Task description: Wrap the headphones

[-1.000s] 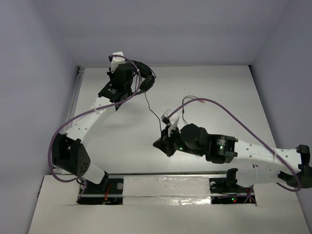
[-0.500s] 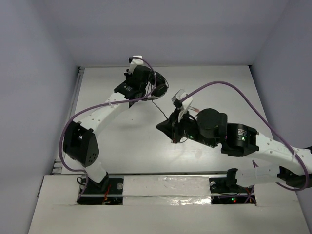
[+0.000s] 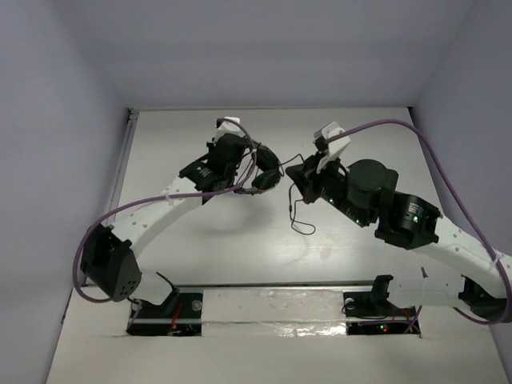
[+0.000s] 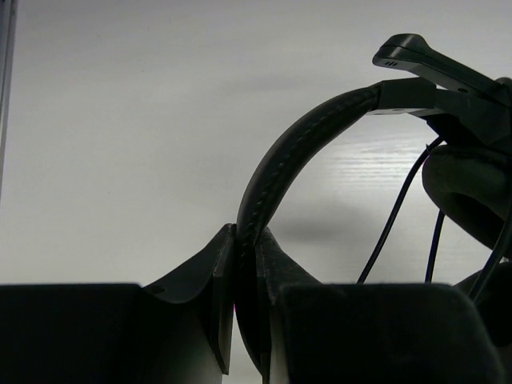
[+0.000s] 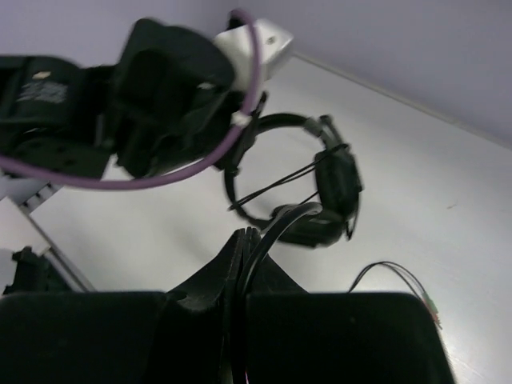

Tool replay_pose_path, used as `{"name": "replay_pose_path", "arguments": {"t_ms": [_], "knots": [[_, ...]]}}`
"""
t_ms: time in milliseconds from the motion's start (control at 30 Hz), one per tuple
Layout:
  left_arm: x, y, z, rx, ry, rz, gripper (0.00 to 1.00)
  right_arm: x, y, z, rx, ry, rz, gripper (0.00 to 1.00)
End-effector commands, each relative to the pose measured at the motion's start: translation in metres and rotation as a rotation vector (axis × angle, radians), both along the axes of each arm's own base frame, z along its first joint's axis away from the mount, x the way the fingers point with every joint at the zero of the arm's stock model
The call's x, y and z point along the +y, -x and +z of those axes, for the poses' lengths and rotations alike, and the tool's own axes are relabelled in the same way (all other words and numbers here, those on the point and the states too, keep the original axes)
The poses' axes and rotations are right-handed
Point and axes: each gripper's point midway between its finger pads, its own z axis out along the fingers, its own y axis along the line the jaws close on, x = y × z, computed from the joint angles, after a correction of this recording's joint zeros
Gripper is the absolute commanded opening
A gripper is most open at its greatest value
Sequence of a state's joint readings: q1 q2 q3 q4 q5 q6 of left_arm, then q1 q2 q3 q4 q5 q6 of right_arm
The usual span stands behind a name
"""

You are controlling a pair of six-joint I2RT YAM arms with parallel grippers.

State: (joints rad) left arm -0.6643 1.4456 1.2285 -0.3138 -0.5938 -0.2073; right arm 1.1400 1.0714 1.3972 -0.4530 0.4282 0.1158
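The black headphones [image 3: 268, 172] hang above the white table, with the cable wound across the ear cups. My left gripper [image 3: 253, 166] is shut on the thin headband [image 4: 276, 172]; an ear cup [image 4: 472, 192] shows at the right of the left wrist view. My right gripper [image 3: 298, 174] sits just right of the headphones and is shut on the thin black cable [image 5: 276, 228]. The headphones also show in the right wrist view [image 5: 332, 188]. A loose loop of cable [image 3: 298, 218] hangs down to the table below the right gripper.
The white table [image 3: 376, 128] is walled by grey panels at the back and sides, with a metal rail [image 3: 126, 152] along its left edge. Thick purple robot cables [image 3: 400, 124] arch over both arms. The left arm's wrist [image 5: 160, 96] fills the upper left of the right wrist view.
The left gripper carried the headphones right and toward the near side. The right gripper moved away from the bases and right with the cable, closing in beside the headphones.
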Motion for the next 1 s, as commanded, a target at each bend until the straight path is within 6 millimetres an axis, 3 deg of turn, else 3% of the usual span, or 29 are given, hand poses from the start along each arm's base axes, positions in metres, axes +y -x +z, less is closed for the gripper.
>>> {"name": "replay_pose_path", "arguments": {"t_ms": [0, 67, 200, 300, 367, 600, 733, 900, 967], "knots": [[-0.008, 0.023, 0.023, -0.056, 0.102, -0.072, 0.00, -0.014, -0.015, 0.032, -0.089, -0.083, -0.042, 0.00], [-0.009, 0.030, 0.018, -0.043, 0.098, -0.096, 0.00, -0.015, -0.022, 0.035, -0.096, -0.085, -0.049, 0.00], [-0.033, 0.052, 0.013, -0.016, 0.067, -0.240, 0.00, -0.007, -0.039, 0.037, -0.111, -0.072, -0.055, 0.00], [-0.038, 0.062, 0.016, -0.025, 0.050, -0.278, 0.00, -0.005, -0.060, 0.028, -0.104, -0.048, -0.093, 0.00], [-0.039, 0.068, 0.020, -0.032, 0.074, -0.311, 0.00, -0.016, -0.079, 0.026, -0.107, -0.050, -0.142, 0.00], [-0.034, 0.084, 0.021, -0.048, 0.104, -0.364, 0.00, -0.043, -0.136, -0.009, -0.059, -0.032, -0.253, 0.00], [-0.032, 0.087, 0.023, -0.049, 0.098, -0.375, 0.00, -0.053, -0.152, -0.027, -0.029, -0.041, -0.272, 0.00], [-0.055, 0.101, 0.036, -0.034, 0.167, -0.526, 0.00, -0.048, -0.171, -0.052, 0.007, -0.023, -0.267, 0.00], [-0.061, 0.107, 0.040, -0.019, 0.177, -0.574, 0.00, -0.050, -0.178, -0.053, 0.010, -0.027, -0.265, 0.00]]}}
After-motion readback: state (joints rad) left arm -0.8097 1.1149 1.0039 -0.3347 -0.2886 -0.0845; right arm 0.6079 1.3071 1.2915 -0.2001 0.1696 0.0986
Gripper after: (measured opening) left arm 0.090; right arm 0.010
